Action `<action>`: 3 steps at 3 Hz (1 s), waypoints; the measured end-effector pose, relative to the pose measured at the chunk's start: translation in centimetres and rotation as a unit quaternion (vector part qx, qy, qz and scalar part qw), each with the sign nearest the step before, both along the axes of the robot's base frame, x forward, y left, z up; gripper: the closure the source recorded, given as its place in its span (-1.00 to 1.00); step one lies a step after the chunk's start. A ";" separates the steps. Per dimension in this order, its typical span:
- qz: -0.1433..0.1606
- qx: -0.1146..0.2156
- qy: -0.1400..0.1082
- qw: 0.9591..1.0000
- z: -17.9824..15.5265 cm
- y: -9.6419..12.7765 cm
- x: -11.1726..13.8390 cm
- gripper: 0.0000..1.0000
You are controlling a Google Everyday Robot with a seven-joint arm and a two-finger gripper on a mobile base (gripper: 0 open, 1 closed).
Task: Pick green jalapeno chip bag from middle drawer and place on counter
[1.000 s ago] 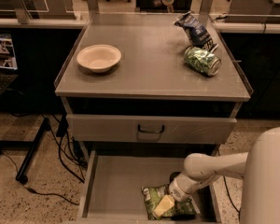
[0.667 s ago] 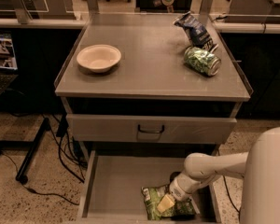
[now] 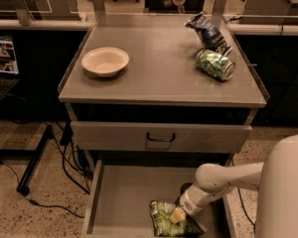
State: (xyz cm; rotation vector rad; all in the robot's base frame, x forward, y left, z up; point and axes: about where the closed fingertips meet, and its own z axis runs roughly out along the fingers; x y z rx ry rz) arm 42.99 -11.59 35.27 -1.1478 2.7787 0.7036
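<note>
Because the middle drawer (image 3: 119,197) stands pulled out at the cabinet's foot, the camera view looks straight down into it, and the green jalapeno chip bag (image 3: 165,224) lies flat at its front right. A white arm reaches in from the right, with the gripper (image 3: 183,211) down on the bag's right edge, likely to grasp it. The gripper is closing. Above, the grey tabletop (image 3: 159,78) carries a bowl (image 3: 105,61), a dark blue snack bag (image 3: 208,31) and a green can (image 3: 216,64), with its middle bare.

white gripper (image 3: 183,211) at light green, white-patched chip bag (image 3: 164,225) in grey drawer (image 3: 120,197).
</note>
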 end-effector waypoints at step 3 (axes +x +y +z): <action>0.023 0.020 -0.002 1.000 2.5 0.6 0.0 1.00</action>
